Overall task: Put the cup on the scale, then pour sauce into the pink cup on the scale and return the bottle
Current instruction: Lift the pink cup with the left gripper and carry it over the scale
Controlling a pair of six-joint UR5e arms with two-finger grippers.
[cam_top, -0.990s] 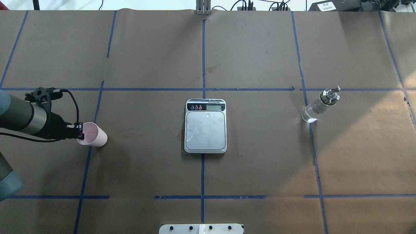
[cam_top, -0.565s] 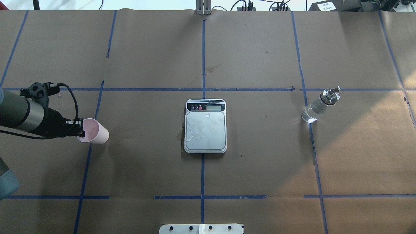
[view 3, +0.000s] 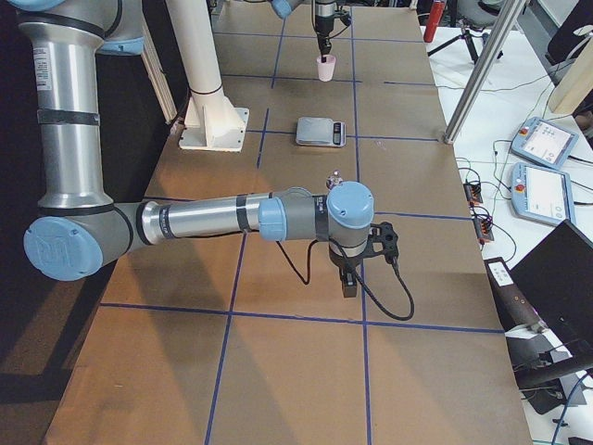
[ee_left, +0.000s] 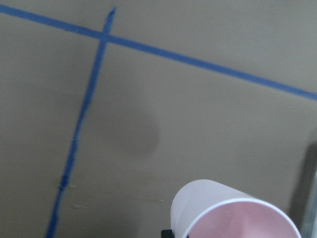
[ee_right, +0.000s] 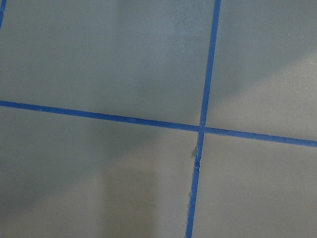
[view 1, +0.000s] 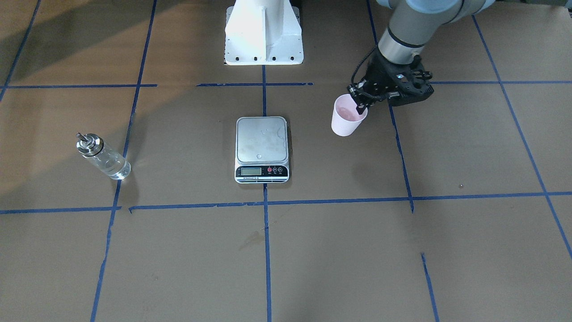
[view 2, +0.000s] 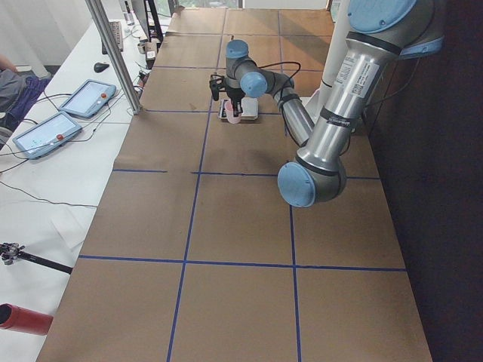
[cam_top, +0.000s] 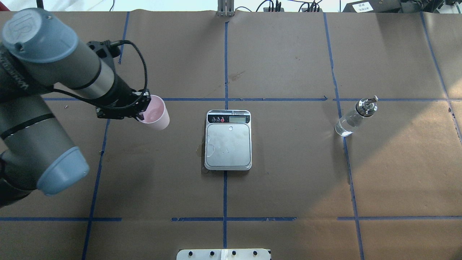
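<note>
The pale pink cup [cam_top: 157, 115] hangs in my left gripper [cam_top: 143, 112], which is shut on its rim with one finger inside. The cup is above the brown paper, left of the scale [cam_top: 228, 144] and apart from it. In the front view the cup [view 1: 345, 120] and left gripper [view 1: 359, 108] are to the right of the scale [view 1: 261, 141], whose steel plate is bare with a few drops. The left wrist view shows the cup's mouth [ee_left: 233, 215]. The clear glass bottle [cam_top: 353, 118] with its silver cap stands far right, but far left in the front view [view 1: 105, 157]. My right gripper [view 3: 349, 278] shows only in the right side view; I cannot tell its state.
The white robot base [view 1: 263, 31] stands on the near side of the scale. Blue tape lines grid the brown paper. An aluminium post [cam_top: 225, 9] rises at the table's far edge. Tablets [view 3: 542, 144] lie on the side bench.
My left arm has carried the cup up and to the right, from the table's left edge to near the scale. The scale and bottle have not moved.
</note>
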